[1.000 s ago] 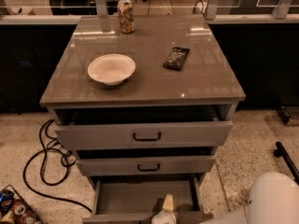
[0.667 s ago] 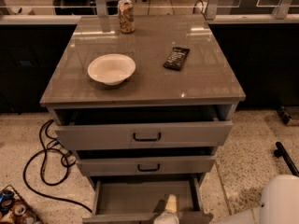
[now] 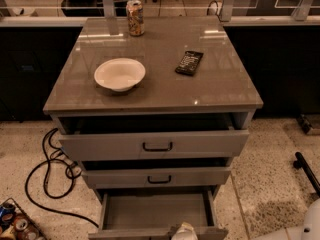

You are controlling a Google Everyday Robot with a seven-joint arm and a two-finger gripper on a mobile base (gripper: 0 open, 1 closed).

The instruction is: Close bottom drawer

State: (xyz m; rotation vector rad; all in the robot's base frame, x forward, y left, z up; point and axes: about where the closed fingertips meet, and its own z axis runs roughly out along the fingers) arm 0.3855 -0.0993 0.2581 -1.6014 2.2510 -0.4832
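Camera view: tool [image 3: 184, 232] at open bottom drawer [image 3: 155, 210] front; speckled floor [image 3: 265, 184].

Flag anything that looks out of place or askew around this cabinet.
All three drawers hang open; the bottom drawer sticks out farthest. The gripper sits at its front edge, low in the view. A black cable sprawls loose on the floor at left. The bowl and can on top stand upright, nothing spilled.

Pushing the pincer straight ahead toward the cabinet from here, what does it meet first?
The bottom drawer, at its front panel. The pincer sits at that panel's top edge, low in the view, and may be touching it, though depth is unclear.
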